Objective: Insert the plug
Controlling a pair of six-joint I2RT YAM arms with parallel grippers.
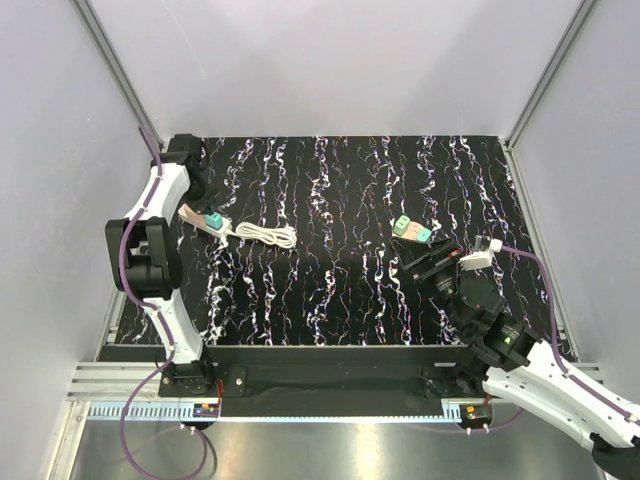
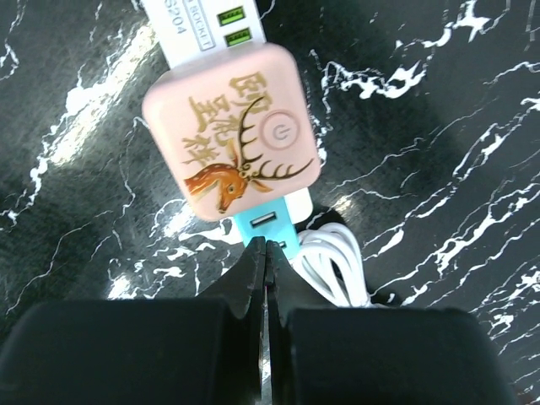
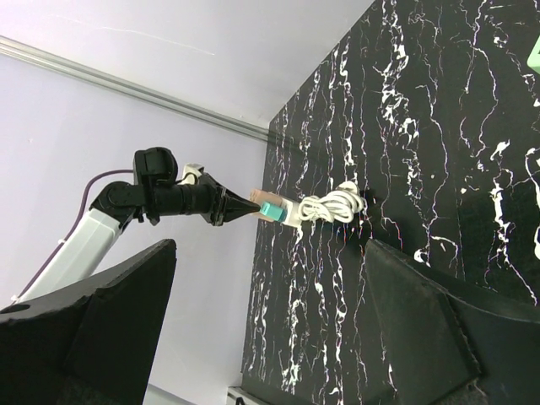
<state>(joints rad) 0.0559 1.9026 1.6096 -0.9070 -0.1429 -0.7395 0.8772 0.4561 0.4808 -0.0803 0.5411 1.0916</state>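
A white socket strip (image 2: 190, 21) with a teal block near one end (image 2: 268, 226) lies at the mat's left side, also seen in the top view (image 1: 207, 221). A pink cube (image 2: 229, 126) with a deer print and a power button sits on it. Beside it is a coiled white cable (image 2: 337, 266). My left gripper (image 2: 266, 246) is shut, with its tips against the teal block and nothing between them. A small teal and pink plug-like block (image 1: 412, 229) lies right of centre. My right gripper (image 1: 432, 258) hovers just short of that block, and its jaws (image 3: 272, 245) stand wide open and empty.
The black marbled mat (image 1: 340, 290) covers the table between grey walls. The cable coil (image 1: 266, 235) lies right of the strip. A metal rail (image 1: 300, 380) runs along the near edge by the arm bases. A green object (image 3: 535, 55) shows at the right wrist view's edge.
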